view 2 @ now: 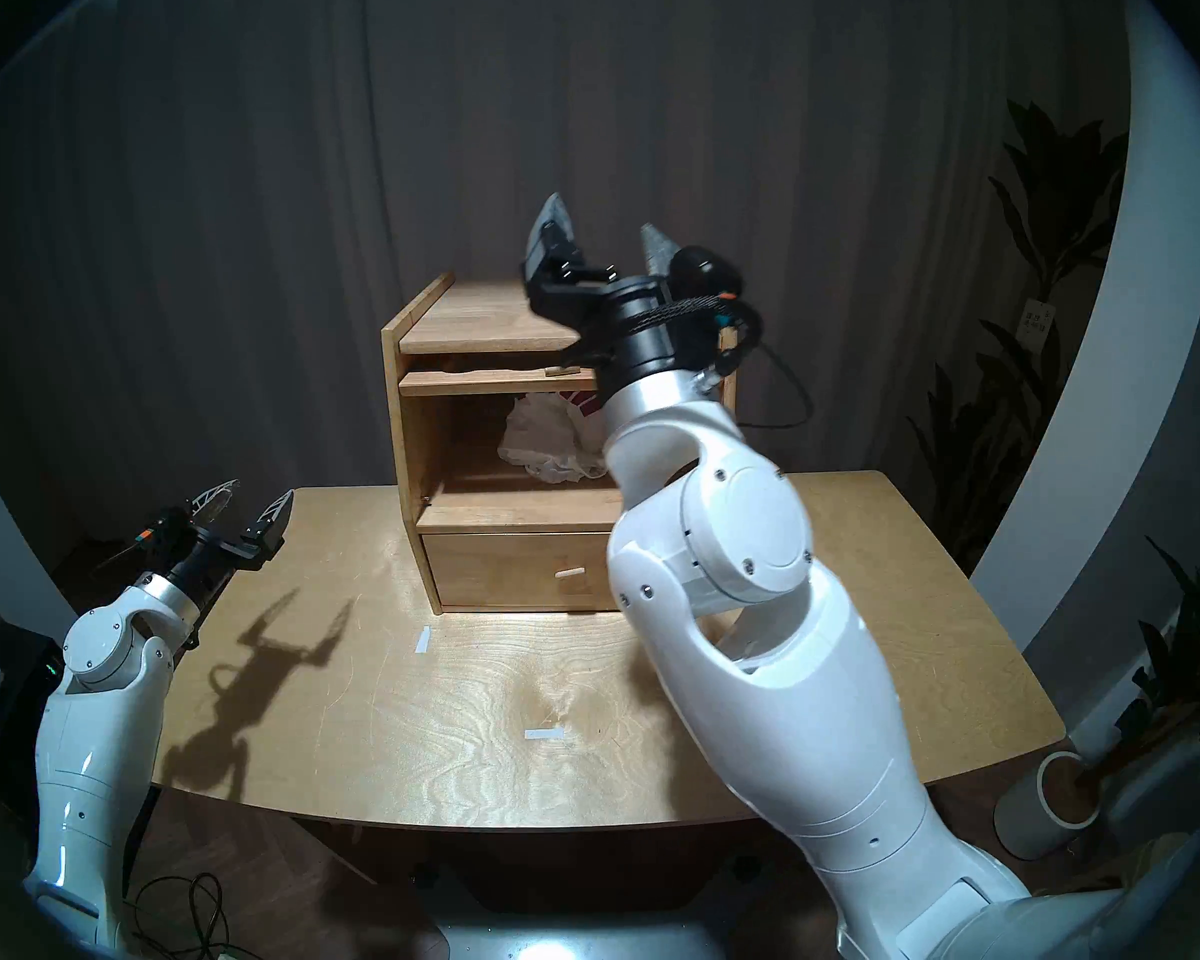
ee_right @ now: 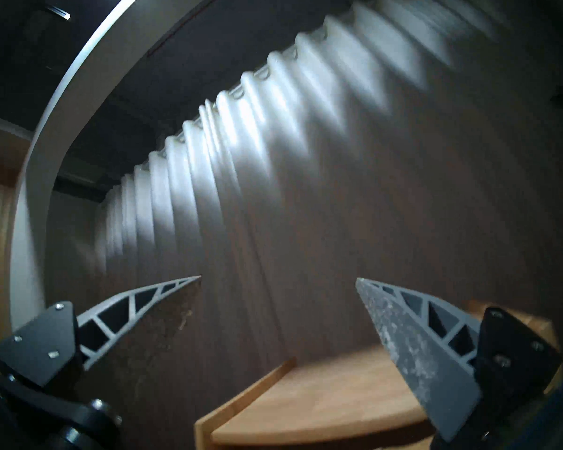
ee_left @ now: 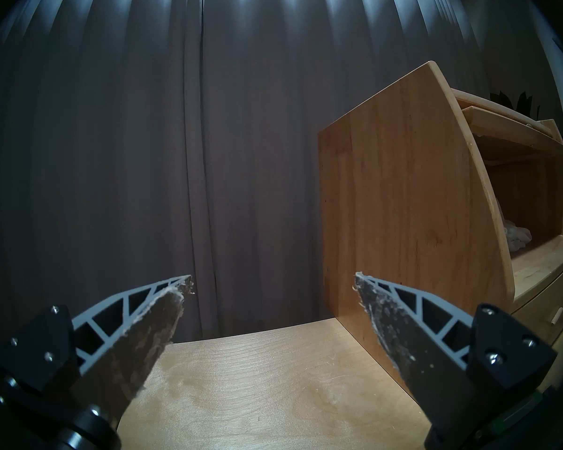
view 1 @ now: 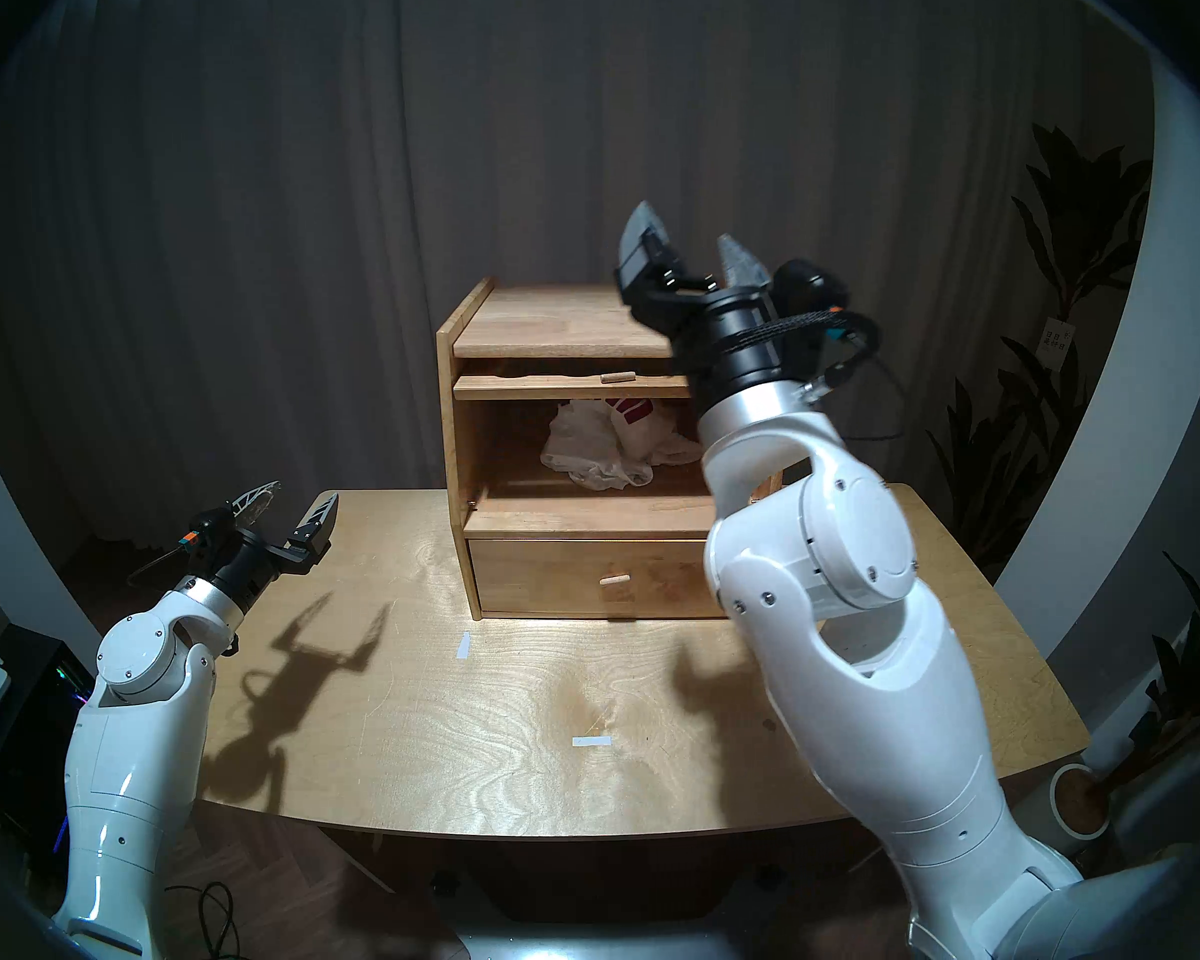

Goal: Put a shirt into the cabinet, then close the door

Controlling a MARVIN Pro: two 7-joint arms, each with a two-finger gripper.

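The light-brown cabinet (view 1: 453, 418) (view 2: 410, 418) stands at the back of the table. Its upper compartment is open, and the crumpled white shirt (view 1: 604, 446) (view 2: 542, 439) with red print lies inside. The door (view 1: 549, 383) (view 2: 486, 381) lies flat just under the cabinet top, its peg handle facing front. My right gripper (view 1: 684, 228) (view 2: 602, 214) (ee_right: 277, 279) is open and empty, raised above the top's right front corner. My left gripper (view 1: 305, 491) (view 2: 261, 489) (ee_left: 273, 275) is open and empty over the table's left edge, facing the cabinet's side wall (ee_left: 403, 196).
The shut drawer (view 1: 583, 577) with a peg sits below the compartment. Two white tape marks (view 1: 463, 645) (view 1: 592, 741) lie on the wooden table (view 1: 410, 764). A grey curtain hangs behind, and potted plants (view 1: 1068, 245) stand to the right.
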